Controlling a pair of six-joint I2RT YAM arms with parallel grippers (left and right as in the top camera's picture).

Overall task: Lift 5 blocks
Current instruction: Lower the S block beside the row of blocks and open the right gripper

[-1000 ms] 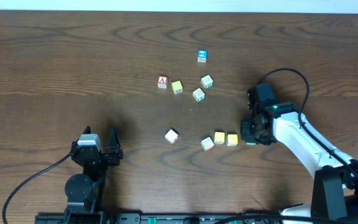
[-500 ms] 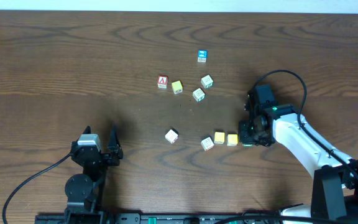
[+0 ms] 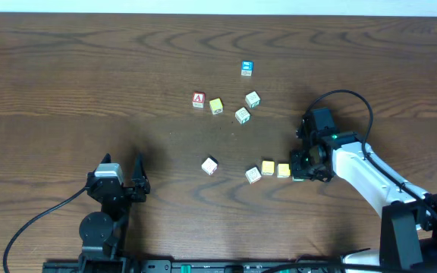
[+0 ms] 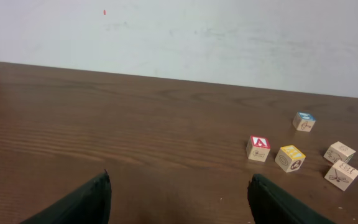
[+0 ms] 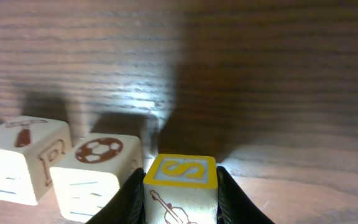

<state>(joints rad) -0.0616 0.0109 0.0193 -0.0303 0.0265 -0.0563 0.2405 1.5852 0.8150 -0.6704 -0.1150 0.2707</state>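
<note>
- Front, right of centre, a row: left block, middle block, end block, just beside one another.
- End block sits between the right gripper fingers.
- Lone block left of the row, apart.
- Behind the row: A cube, side block just right of it, near block and rear block further right.
- Far cube rearmost.

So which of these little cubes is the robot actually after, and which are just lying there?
Job: yellow-faced wooden cube within the right gripper, its yellow-topped neighbour cube, and three of the four whitish wooden cubes; which three, I cannot tell.
Lying about: blue-faced wooden cube, red wooden cube marked A, probably the third yellow-faced cube.
</note>
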